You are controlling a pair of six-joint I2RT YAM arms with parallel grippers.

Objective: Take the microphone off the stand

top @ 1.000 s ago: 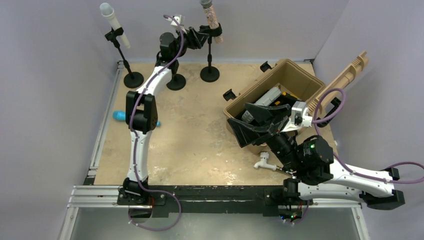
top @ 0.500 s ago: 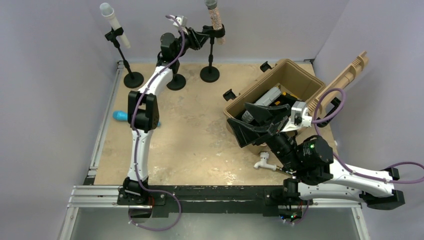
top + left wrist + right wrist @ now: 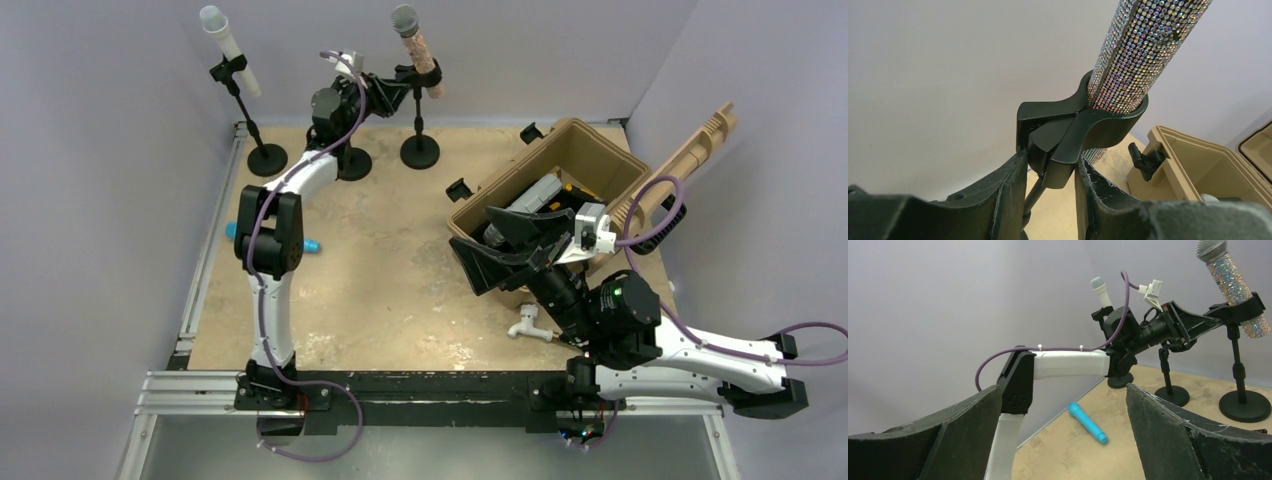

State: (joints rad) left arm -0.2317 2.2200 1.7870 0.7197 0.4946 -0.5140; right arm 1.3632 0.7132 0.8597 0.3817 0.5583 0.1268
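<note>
Two claws: left claw [image 3: 1050, 172] is up at the mic clip, right claw [image 3: 480, 245] hangs over the near rim of the tan case [image 3: 610, 150].
Left claw state: nearly closed, fingers [image 3: 1003, 200] pinched on the rear tabs of the black clip [image 3: 1068, 130], one finger each side, both touching.
Glitter microphone [image 3: 1140, 45]: seated in the clip's ring, just beyond the left claw's fingertips. Tilted, grille end up, tail poking out below the ring.
Stand [image 3: 419, 148]: post drops from the clip, below the left claw, to a round base on the table [image 3: 400, 260].
Right claw state: jaws spread wide, nothing between them.
Right claw outlook: the glitter microphone and stand sit far ahead of it, well apart.
White microphone [image 3: 225, 38]: in its own stand's clip, well off to the left of the left claw, untouched.
Third stand [image 3: 352, 163]: base sits below and behind the left claw, near its wrist. Top is hidden by the arm.
Blue cylinder [image 3: 1088, 423]: lying flat on the table, far back from the left claw, beside that arm's elbow.
Case contents: dark and grey items under the right claw, can't identify them.
</note>
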